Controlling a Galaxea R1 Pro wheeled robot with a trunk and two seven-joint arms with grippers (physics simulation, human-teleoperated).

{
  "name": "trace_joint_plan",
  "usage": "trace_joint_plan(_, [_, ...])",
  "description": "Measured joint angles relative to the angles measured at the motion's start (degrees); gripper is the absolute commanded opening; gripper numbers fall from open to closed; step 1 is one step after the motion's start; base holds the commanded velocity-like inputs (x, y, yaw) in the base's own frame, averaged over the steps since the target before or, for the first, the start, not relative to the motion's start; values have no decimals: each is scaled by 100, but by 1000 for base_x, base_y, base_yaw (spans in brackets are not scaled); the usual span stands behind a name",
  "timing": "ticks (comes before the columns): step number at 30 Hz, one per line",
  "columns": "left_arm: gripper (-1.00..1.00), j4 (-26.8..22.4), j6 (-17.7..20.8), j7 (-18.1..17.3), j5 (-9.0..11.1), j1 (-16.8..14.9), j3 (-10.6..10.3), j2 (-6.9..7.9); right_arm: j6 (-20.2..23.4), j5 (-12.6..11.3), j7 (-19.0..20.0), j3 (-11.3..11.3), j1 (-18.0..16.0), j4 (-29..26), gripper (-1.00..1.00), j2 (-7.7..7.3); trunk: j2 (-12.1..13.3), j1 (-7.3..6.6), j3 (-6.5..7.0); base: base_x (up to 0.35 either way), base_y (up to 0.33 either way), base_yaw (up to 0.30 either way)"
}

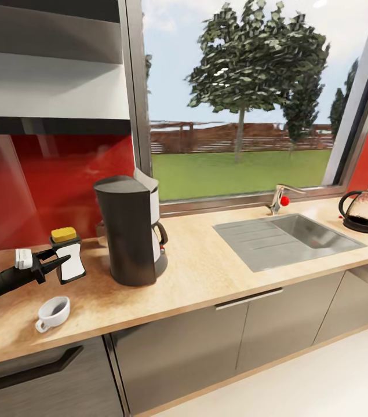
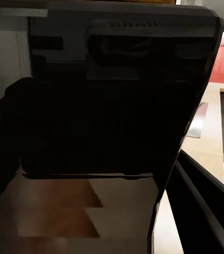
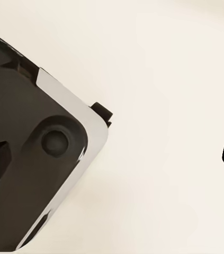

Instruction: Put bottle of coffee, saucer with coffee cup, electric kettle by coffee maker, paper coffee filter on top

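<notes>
Far left in the head view, our left gripper (image 1: 56,264) reaches in from the edge, its dark fingers (image 1: 53,266) clamped on the bottle of coffee (image 1: 68,255), which we see upright with its golden-yellow lid up and white label facing us. The bottle sits low over the kitchen countertop (image 1: 207,272); we cannot tell whether its base touches the surface. Just in front of it, nearer the surface edge, lies the coffee cup (image 1: 53,313), white, tipped a little, handle toward us, apart from the bottle. Right of the bottle and near it stands the coffee maker (image 1: 130,230), dark grey tower with a white upper part and a carafe handle on its right side, upright on the surface. Behind these runs the red glass splashback (image 1: 62,179). Further right we note the steel sink (image 1: 285,237) let into the surface, with a tap (image 1: 279,198) behind it under the window (image 1: 241,98). At the far right end the electric kettle (image 1: 363,211) stands upright on the surface, well apart from the coffee maker. Left wrist view: a large dark glossy body, very close and hard to identify, with a strip of light-brown surface beside it. Right wrist view: dark tips at the picture's edges over pale floor (image 3: 164,79), beside a dark and white part of the robot (image 3: 32,153); we cannot tell the right gripper's state.
</notes>
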Motion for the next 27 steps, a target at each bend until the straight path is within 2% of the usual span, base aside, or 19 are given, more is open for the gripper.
trace_joint_plan(18, [-100,0,-2,-3,0,0,0,0,0,5,0,0,0,0,100,1,-723,396,-324,0,0,0])
trace_joint_plan(27, [-100,6,-2,-4,1,-1,1,0,0,4,0,0,0,0,100,-2,-724,396,-324,1,0,0])
